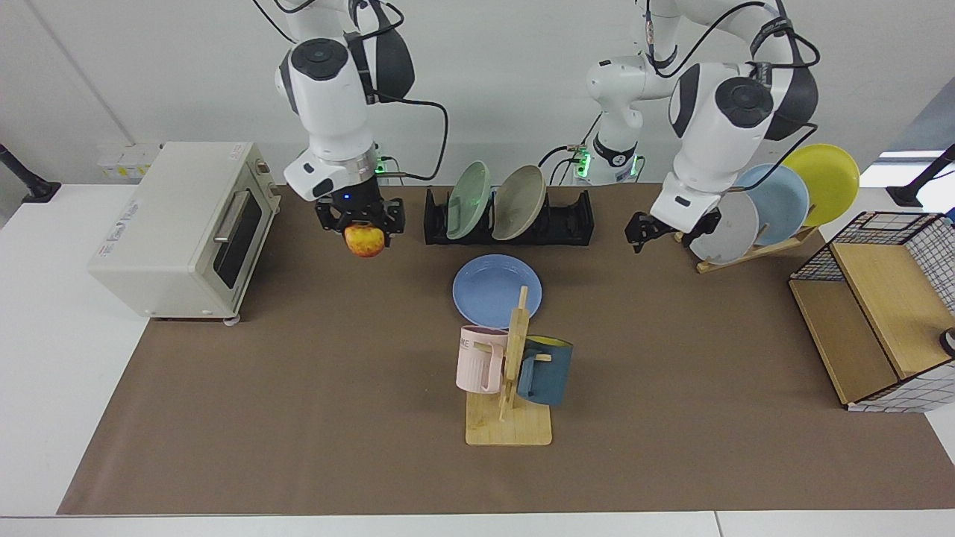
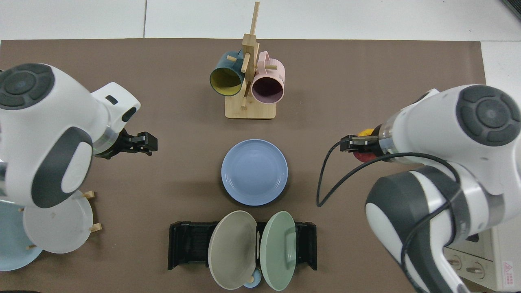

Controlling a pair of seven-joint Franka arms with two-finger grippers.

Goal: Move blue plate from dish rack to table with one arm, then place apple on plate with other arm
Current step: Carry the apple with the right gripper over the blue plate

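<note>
Bright even light, soft shadows, sharp
</note>
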